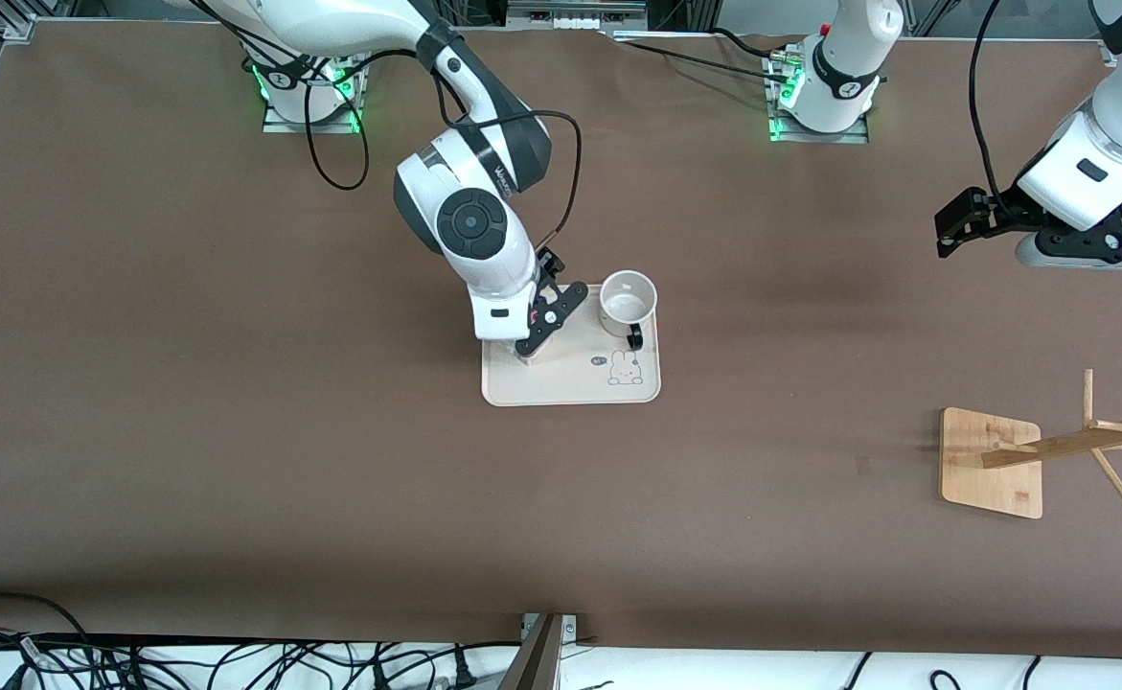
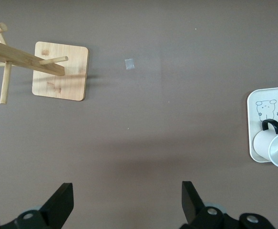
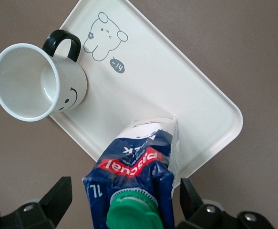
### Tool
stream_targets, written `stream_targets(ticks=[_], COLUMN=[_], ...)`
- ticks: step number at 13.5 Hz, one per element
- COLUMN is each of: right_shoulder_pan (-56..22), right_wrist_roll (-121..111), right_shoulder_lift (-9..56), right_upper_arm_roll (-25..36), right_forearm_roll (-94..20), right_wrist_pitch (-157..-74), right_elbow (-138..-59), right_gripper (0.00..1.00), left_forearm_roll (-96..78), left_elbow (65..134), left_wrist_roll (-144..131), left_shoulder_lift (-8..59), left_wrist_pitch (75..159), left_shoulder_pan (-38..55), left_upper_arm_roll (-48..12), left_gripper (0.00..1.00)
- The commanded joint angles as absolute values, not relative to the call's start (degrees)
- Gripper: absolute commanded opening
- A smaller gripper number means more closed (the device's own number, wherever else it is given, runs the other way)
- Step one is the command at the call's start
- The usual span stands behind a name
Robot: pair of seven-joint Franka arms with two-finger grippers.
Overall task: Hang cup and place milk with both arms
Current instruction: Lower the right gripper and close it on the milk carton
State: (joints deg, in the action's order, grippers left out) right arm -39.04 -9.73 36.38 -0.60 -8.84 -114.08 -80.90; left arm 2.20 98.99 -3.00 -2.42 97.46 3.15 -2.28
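Observation:
The milk (image 3: 139,167), a dark blue and white carton with a green cap, stands on the cream tray (image 3: 177,90) at the tray's end toward the right arm. My right gripper (image 3: 124,186) is open with a finger on each side of the carton and a gap to it. In the front view the right gripper (image 1: 529,347) hides the carton. The cup (image 1: 628,302), white with a black handle, stands upright on the tray (image 1: 570,388); it also shows in the right wrist view (image 3: 36,81) and the left wrist view (image 2: 277,145). My left gripper (image 1: 949,230) is open and empty, up over bare table; it also shows in the left wrist view (image 2: 128,188).
A wooden mug rack (image 1: 992,460) with slanted pegs stands on a square base toward the left arm's end, nearer the front camera; it also shows in the left wrist view (image 2: 60,71). A small piece of tape (image 2: 129,64) lies on the brown table.

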Motion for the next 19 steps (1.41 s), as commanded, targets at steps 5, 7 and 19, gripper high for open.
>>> stream_targets(ticks=[5, 7, 19], right_shoulder_pan=[-39.1, -39.1, -38.8], right_wrist_roll=[-10.0, -10.7, 1.5], right_shoulder_lift=[36.5, 36.0, 29.1], right_upper_arm_roll=[-0.7, -0.7, 1.6], right_forearm_roll=[-10.0, -10.0, -10.0], right_wrist_pitch=[-113.8, -112.8, -106.0], right_elbow=[-82.2, -82.7, -82.3], right_gripper=[1.00, 0.70, 0.30], left_forearm_roll=[3.2, 3.2, 3.2], left_elbow=[98.3, 98.3, 98.3], left_wrist_roll=[-2.4, -2.4, -2.4], left_shoulder_lift=[-2.3, -2.3, -2.4], left_wrist_pitch=[96.4, 96.4, 96.4], left_shoulder_pan=[2.8, 2.8, 2.8], left_upper_arm_roll=[-2.6, -2.6, -2.6], left_gripper=[1.00, 1.00, 1.00])
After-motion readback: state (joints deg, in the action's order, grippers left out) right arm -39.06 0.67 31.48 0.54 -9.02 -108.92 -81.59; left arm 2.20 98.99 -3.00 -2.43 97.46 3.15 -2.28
